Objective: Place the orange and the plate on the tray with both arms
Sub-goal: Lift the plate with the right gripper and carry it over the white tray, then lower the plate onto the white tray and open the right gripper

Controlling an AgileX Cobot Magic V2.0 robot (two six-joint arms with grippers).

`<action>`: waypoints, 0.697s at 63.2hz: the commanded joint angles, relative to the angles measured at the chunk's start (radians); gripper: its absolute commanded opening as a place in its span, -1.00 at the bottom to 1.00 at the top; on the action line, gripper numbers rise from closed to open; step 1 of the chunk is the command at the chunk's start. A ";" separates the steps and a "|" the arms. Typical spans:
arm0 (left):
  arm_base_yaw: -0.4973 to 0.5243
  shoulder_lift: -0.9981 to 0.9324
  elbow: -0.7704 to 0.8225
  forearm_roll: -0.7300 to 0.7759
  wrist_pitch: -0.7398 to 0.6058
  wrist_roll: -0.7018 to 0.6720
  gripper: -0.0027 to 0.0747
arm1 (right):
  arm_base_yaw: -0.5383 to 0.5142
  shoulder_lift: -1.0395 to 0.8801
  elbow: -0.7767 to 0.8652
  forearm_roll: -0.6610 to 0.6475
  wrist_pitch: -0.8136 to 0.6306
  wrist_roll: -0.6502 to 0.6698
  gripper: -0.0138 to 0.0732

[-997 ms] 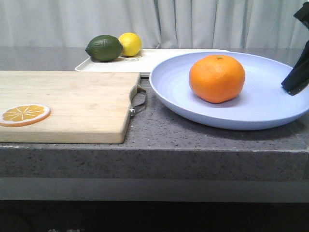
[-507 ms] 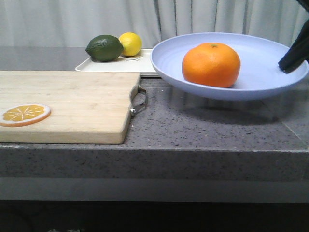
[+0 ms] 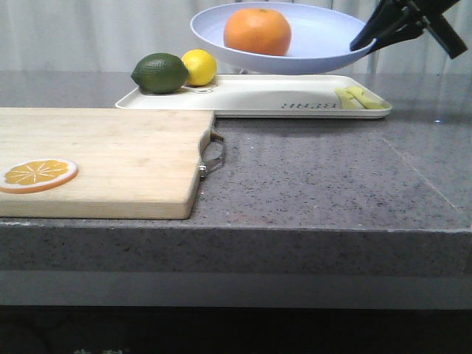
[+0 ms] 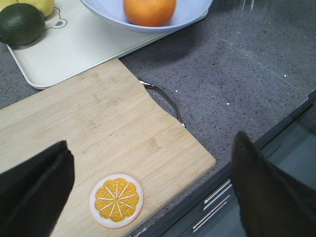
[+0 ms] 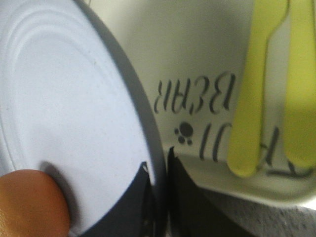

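The lavender-blue plate [image 3: 310,40] hangs in the air above the white tray [image 3: 251,103], with the orange [image 3: 257,31] lying in it. My right gripper [image 3: 366,40] is shut on the plate's right rim; in the right wrist view its black fingers [image 5: 140,197] pinch the rim of the plate [image 5: 64,123], with the orange [image 5: 29,205] beside them and the tray [image 5: 197,74] below. My left gripper [image 4: 148,197] is open and empty above the front of the wooden board [image 4: 98,128]; that view also shows the plate [image 4: 192,10], the orange [image 4: 149,11] and the tray [image 4: 84,44].
A dark green lime [image 3: 159,72] and a yellow lemon [image 3: 199,66] sit at the tray's left end. Yellow-green utensils [image 3: 360,97] lie at its right end. A wooden cutting board [image 3: 103,158] with a metal handle [image 3: 214,155] carries an orange slice [image 3: 38,175].
My right gripper has lifted the plate with the orange off the counter and carried it up, back and left, over the tray.
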 commanded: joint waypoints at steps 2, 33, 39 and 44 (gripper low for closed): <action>0.003 -0.007 -0.027 0.000 -0.076 -0.008 0.68 | 0.017 0.020 -0.156 0.071 -0.048 0.092 -0.82; 0.003 -0.007 -0.027 -0.009 -0.073 -0.008 0.67 | 0.066 0.235 -0.406 -0.090 -0.043 0.273 -0.82; 0.003 -0.007 -0.027 -0.009 -0.073 -0.008 0.67 | 0.073 0.235 -0.406 -0.091 -0.051 0.268 -0.76; 0.003 -0.007 -0.027 -0.009 -0.073 -0.008 0.67 | 0.075 0.235 -0.406 -0.094 -0.050 0.257 -0.57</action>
